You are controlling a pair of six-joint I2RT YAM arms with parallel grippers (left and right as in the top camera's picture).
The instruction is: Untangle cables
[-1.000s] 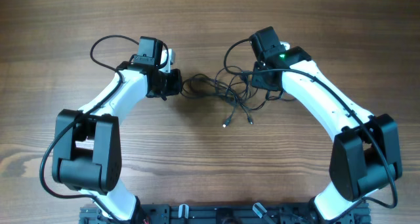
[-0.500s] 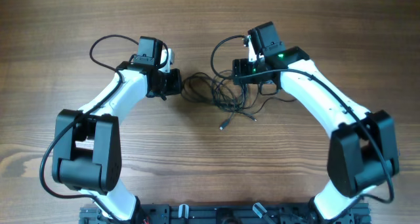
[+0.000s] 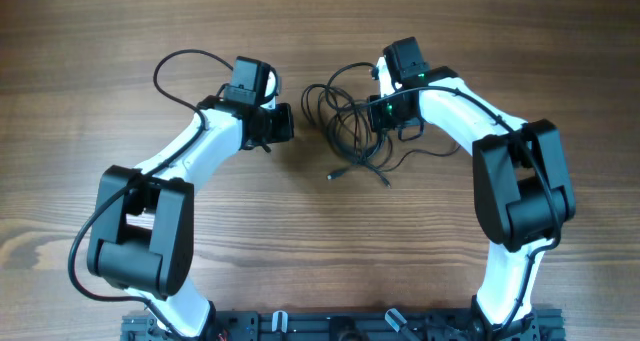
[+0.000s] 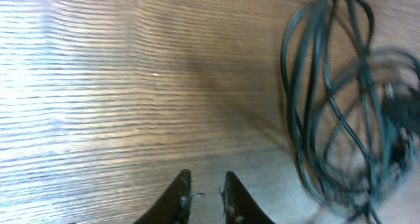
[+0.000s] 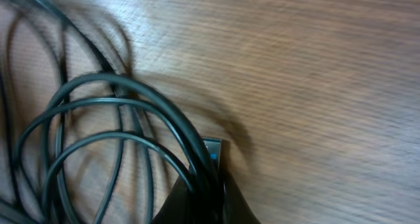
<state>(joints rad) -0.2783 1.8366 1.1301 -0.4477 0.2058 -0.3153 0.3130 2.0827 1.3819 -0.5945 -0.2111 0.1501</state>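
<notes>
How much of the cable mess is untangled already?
Nothing looks done yet: the cables lie in one knotted bundle. In hand: the right gripper pinches a few strands. The left gripper is empty beside the bundle. Left: pulling every cord apart.

Overhead looks straight down; both close wrist views share the cables [image 3: 348, 131].

The cables [image 3: 348, 131] lie on the table [image 3: 100, 41] — against the right gripper [image 3: 376, 112] (left gripper [image 3: 290, 124] nearby, apart).
</notes>
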